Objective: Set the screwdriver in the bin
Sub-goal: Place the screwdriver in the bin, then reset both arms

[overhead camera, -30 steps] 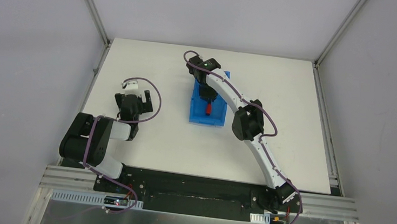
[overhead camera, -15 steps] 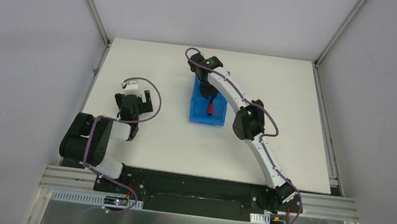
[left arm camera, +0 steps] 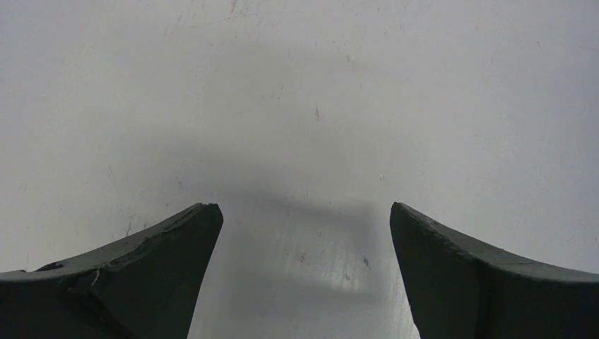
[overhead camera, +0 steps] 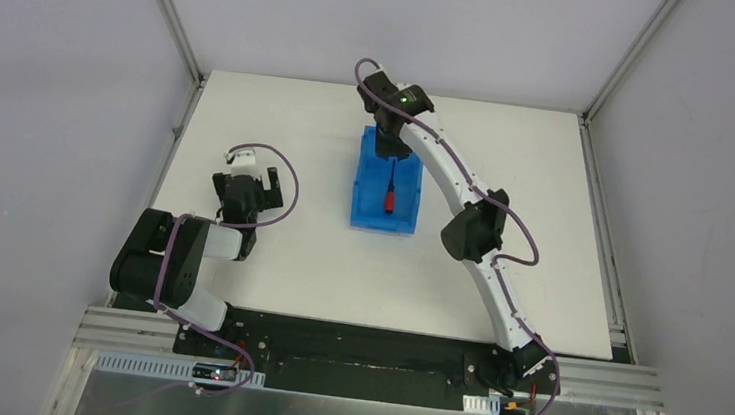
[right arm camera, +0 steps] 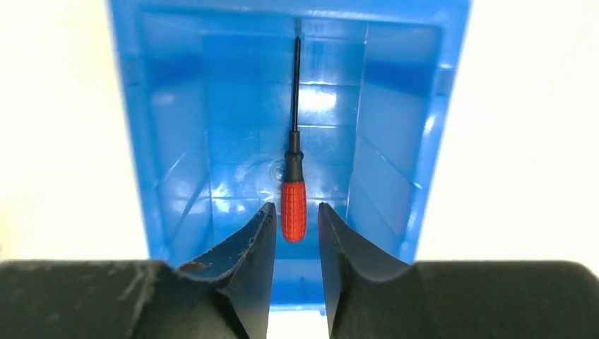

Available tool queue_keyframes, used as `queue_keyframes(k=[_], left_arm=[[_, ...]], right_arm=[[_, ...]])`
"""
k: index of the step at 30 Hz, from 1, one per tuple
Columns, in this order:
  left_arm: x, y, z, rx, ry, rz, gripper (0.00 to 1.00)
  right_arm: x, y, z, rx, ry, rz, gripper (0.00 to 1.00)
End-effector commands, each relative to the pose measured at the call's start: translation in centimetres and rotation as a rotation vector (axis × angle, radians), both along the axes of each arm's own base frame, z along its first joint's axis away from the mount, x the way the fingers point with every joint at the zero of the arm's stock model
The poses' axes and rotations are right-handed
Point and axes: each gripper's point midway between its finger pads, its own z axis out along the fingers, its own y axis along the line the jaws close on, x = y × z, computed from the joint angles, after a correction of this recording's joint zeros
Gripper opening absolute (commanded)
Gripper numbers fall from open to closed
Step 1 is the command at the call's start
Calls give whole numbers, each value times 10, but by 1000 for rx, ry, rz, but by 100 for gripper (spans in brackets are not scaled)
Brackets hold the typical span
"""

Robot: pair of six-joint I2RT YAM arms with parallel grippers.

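- Nearest the bases, at the left: left gripper (overhead camera: 255, 186) spread wide above bare table (left arm camera: 318, 106), holding nothing; best left out of this step.
- Mid-table: screwdriver (right arm camera: 291, 166) lying flat on the floor of the bin (right arm camera: 141, 127), red handle toward the near wall, thin shaft pointing away, free of any grip.
- Above the bin, toward its far end in the top view: right gripper (right arm camera: 297, 208) parted only by a narrow gap, empty.
- By the look of it, drop done: lift straight up, avoid the blue walls, then retreat without nudging the bin.
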Motion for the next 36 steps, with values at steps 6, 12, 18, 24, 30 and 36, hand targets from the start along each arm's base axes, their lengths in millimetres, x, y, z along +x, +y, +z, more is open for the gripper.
queue_keyframes(k=[6, 12, 18, 24, 30, 36], left_arm=[[6, 3, 10, -5, -34, 18, 99], [6, 3, 10, -5, -34, 19, 99], [6, 3, 10, -5, -34, 18, 99], [6, 3, 10, -5, -34, 18, 99], [6, 3, 10, -5, -34, 19, 99], [6, 3, 10, -5, -35, 18, 99]], right_arm=[[-3, -19, 133, 170, -228, 24, 49], [-5, -24, 149, 219, -235, 43, 61], [-7, -32, 151, 243, -211, 73, 69], [-6, -62, 140, 233, -171, 62, 69], [-2, -131, 116, 179, -160, -10, 69], [-8, -223, 96, 116, -178, -91, 73]])
